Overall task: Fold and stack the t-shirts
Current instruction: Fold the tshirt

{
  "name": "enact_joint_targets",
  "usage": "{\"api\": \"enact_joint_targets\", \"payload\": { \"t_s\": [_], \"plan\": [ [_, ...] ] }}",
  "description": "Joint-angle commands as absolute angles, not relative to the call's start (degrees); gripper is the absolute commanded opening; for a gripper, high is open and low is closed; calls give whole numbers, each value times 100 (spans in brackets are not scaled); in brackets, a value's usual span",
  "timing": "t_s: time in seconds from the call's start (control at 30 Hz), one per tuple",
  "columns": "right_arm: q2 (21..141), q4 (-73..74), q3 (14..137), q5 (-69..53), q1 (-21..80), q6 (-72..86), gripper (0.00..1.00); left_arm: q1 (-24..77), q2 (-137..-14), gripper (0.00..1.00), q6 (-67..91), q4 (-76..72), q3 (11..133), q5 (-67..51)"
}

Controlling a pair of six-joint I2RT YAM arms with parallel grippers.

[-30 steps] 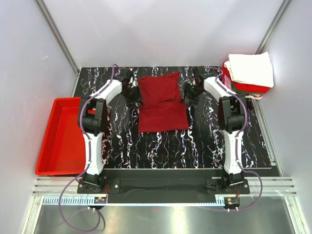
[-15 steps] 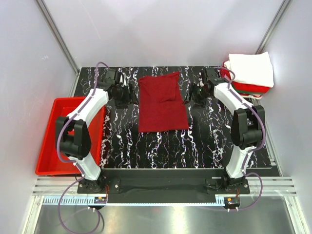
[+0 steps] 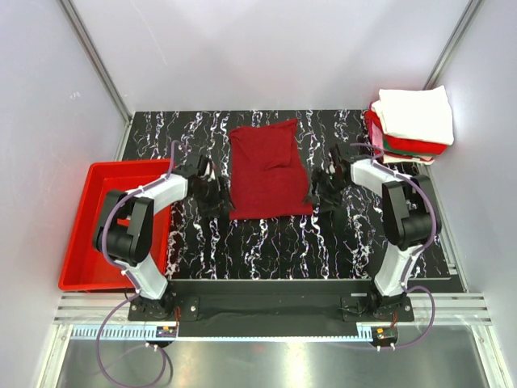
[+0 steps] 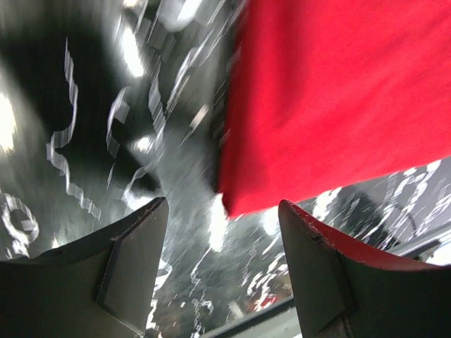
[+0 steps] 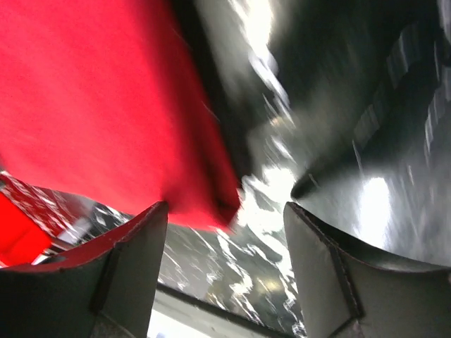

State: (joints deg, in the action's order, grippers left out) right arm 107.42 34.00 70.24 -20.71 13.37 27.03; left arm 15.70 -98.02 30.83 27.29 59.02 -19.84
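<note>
Over the desk (image 3: 266,250), left claw (image 3: 213,196) and right claw (image 3: 320,194) gape empty beside the maroon t-shirt (image 3: 269,171). It is likely limp and light; pinch its near corners.

heavy motion blur over the maroon t-shirt (image 4: 338,98)

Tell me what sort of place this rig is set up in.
Probably a robotics lab test cell, not a home or laundry: plain grey panel walls in metal framing, the left arm and right arm bolted to a base plate at a black marbled table, and a staged stack of folded t-shirts.
</note>
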Motion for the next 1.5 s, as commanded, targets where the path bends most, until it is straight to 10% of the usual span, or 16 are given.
{"api": "enact_joint_targets", "payload": {
  "t_s": [0.0, 0.37, 0.73, 0.93, 1.47],
  "plan": [
    [10029, 2858, 6303, -1925, 1362, 2874, 74, 1600, -9273, 69, 3313, 2005, 5389, -2224],
    [10397, 1855, 5608, -2417, 1354, 3225, 70, 1600, -9457, 69, 3656, 1257, 4527, -2347],
    [10749, 1336, 5449, -2610, 1354, 3419, 31, 1661, -9782, 54, 3955, 563, 4307, -2531],
    [10557, 1257, 5300, -2663, 1354, 3489, 1, 1801, -9748, 4, 4034, 360, 4342, -2602],
    [6252, 3230, 3638, -2163, 2108, 4903, 0, 3013, -5733, 0, 4560, 2862, 3200, -2013]
  ]
}}
